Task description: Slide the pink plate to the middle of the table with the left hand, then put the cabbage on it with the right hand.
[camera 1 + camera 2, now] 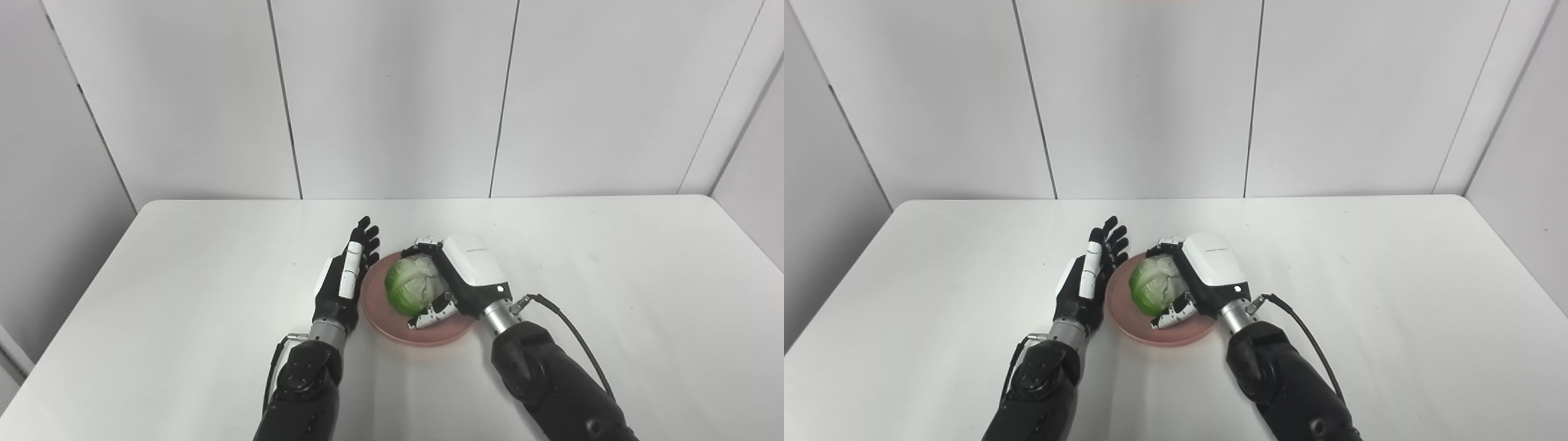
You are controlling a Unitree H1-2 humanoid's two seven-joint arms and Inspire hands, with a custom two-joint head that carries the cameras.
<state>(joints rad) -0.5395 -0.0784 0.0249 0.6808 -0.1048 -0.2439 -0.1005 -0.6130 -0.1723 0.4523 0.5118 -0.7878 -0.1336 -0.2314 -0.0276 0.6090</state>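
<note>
Wide bare white counter (612,275) on every side, grey wall panels (392,92) behind. Pink plate (392,321) near mid-counter, rim clear of all edges. Cabbage (411,285) on the plate, roundish, pale cut side toward the far right. Right hand (456,278) wrapped around it, fingers (432,313) gripping. Left hand (344,278) flat, fingers spread, just beside the plate's left rim.

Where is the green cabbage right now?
In both eye views the round green cabbage sits over the pink plate near the table's middle, wrapped by the right hand, with the open left hand beside the plate.
</note>
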